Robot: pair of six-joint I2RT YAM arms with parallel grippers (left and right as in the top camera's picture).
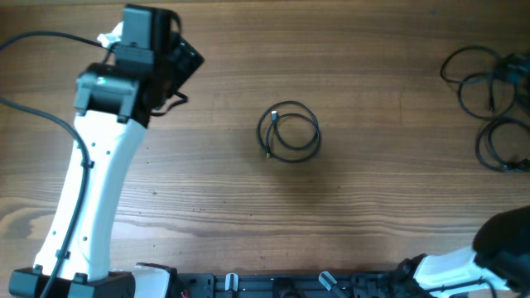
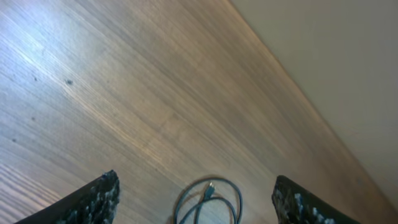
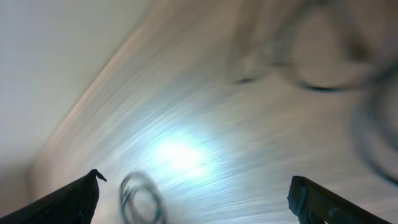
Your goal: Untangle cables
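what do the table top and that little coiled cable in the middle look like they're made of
Table top: wood or wood-look laminate, brown with long grain lines; soft glare in the wrist views suggests a satin finish.
Coiled cable: thin black cord, probably a rubber or plastic jacket, fairly matte; it lies in soft round loops.

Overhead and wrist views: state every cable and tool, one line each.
coiled cable, one neat loop lying alone at centre of view, untouched
cable pile, overlapping loops at the right edge, apparently tangled, untouched
left tool, open, empty
right tool, open, empty
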